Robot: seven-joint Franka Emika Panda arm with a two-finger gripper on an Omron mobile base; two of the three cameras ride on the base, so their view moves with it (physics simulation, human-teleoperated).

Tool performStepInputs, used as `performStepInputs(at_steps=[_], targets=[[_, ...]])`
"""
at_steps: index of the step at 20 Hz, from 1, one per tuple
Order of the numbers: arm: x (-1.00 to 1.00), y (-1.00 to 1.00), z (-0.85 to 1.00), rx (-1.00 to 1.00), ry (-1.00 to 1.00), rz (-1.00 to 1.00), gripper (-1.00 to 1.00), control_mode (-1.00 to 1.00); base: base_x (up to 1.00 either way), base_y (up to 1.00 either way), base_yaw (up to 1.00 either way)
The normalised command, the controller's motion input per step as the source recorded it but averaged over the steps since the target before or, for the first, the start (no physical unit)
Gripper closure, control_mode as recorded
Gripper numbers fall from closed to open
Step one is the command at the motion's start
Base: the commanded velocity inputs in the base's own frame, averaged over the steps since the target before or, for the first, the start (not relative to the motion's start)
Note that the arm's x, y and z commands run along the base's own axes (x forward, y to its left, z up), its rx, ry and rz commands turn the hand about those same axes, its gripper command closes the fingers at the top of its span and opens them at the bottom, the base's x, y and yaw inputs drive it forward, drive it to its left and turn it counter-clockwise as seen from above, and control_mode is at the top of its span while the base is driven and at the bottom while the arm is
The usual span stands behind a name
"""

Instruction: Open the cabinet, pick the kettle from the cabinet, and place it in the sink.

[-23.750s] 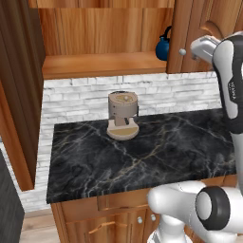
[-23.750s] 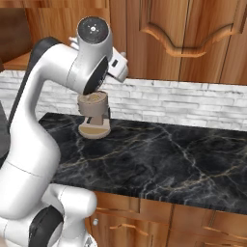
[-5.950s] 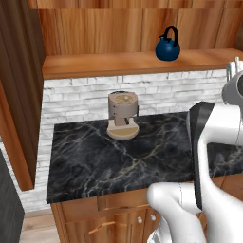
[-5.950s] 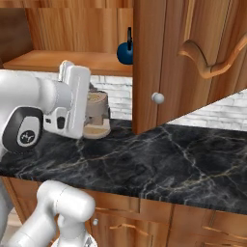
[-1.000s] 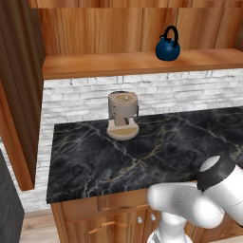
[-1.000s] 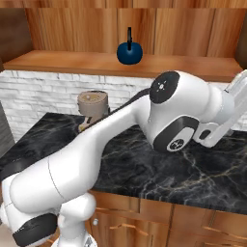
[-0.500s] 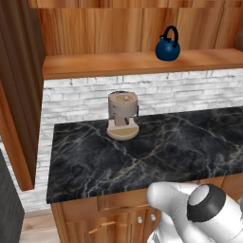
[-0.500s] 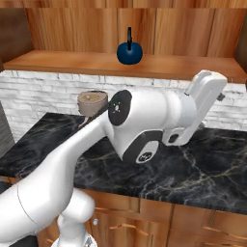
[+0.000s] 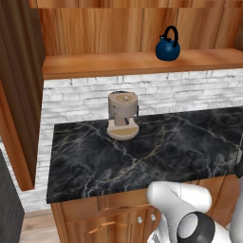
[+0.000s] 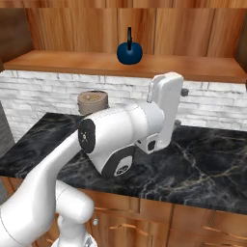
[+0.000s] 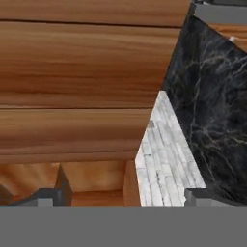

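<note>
The cabinet [image 9: 118,28] stands open, its wooden shelf [image 9: 142,64] bare apart from the kettle. The small dark-blue kettle [image 9: 167,47] [image 10: 129,52] with a black loop handle sits upright on the right part of the shelf. My white hand [image 10: 167,106] hangs over the counter, below the shelf and to the right of the kettle, pointing at the brick wall. In the hand view my gripper [image 11: 123,197] is open, fingertips [image 11: 48,195] far apart with nothing between them, facing wood, brick and marble. The sink is out of view.
A tan cylindrical coffee machine [image 9: 123,114] [image 10: 92,102] stands on the black marble counter [image 9: 142,152] against the white brick wall [image 9: 85,99]. An open cabinet door [image 9: 19,95] hangs at the left. Base cabinets with drawers [image 9: 109,213] run under the counter.
The arm has swung across the counter. In the right base view the hand moved from the left to the far right, then back toward the middle. The kettle stayed put.
</note>
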Motion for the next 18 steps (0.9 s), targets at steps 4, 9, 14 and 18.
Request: performStepInputs(at_steps=[4, 9, 14, 18], targets=[[-0.11, 0.48, 0.19, -0.23, 0.21, 0.19, -1.00, -1.00, 0.00, 0.00, 0.00], [-0.11, 0.44, 0.23, -0.27, 0.28, 0.21, -1.00, -1.00, 0.00, 0.00, 0.00], [-0.14, 0.35, 0.22, -0.28, 0.28, 0.20, -1.00, -1.00, 0.00, 0.00, 0.00], [-0.13, 0.37, 0.17, -0.24, 0.25, 0.18, -1.00, -1.00, 0.00, 0.00, 0.00]])
